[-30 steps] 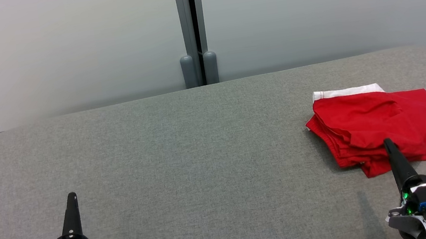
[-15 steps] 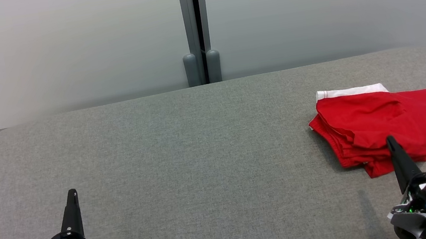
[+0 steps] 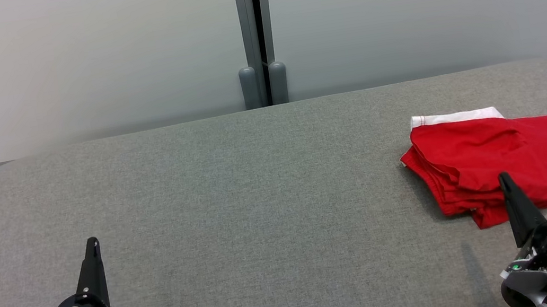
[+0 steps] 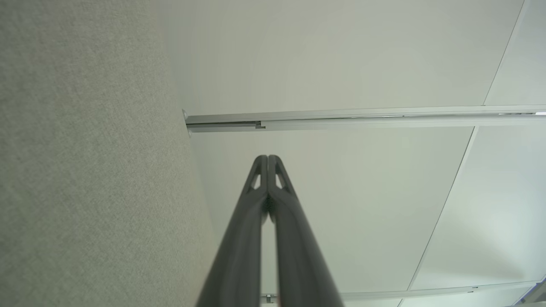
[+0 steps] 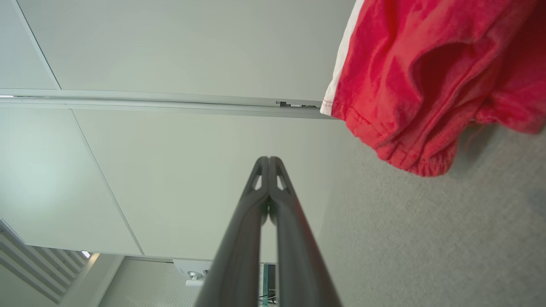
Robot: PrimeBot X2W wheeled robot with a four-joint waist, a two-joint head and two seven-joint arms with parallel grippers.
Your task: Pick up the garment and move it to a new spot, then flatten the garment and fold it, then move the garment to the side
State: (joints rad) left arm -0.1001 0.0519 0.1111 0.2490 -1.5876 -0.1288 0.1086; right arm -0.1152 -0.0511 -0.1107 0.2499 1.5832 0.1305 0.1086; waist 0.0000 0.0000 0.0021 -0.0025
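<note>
- garment point(image 3: 505, 163): red, white waistband, folded, lying on grey bench point(image 3: 259, 203), right side.
- right claw point(image 3: 503, 177): fingers together, empty, near right; tip at garment's near edge. Wrist view: cloth beside fingers, not gripped.
- left claw point(image 3: 93, 242): fingers together, empty, near left, well apart from garment.

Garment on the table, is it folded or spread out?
Folded. The garment lies on the table as a compact stack, several layered edges showing at its left side.
</note>
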